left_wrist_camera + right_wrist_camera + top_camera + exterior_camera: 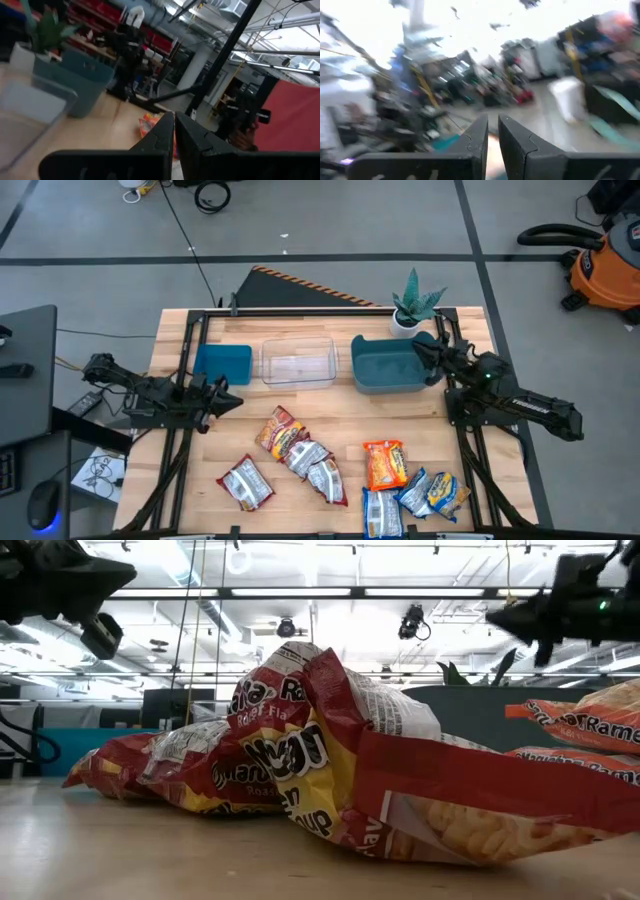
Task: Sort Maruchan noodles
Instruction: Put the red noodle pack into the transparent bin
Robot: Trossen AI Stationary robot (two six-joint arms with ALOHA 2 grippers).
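Several Maruchan noodle packets lie flat on the near half of the wooden table: red-and-silver ones [280,430] [305,456] [245,483], an orange one [385,463] and blue-and-yellow ones [382,513] [445,495]. In the low view the red packets [300,750] fill the foreground. My left gripper [232,398] hovers at the table's left, its fingers [165,132] shut and empty. My right gripper [425,350] hovers over the right bin's edge, its fingers [480,132] slightly open and empty.
Along the far side stand a blue bin [222,364], a clear plastic tub [298,362] and a dark teal bin [388,366]. A potted plant [415,305] stands behind the teal bin. Bare wood lies between the bins and the packets.
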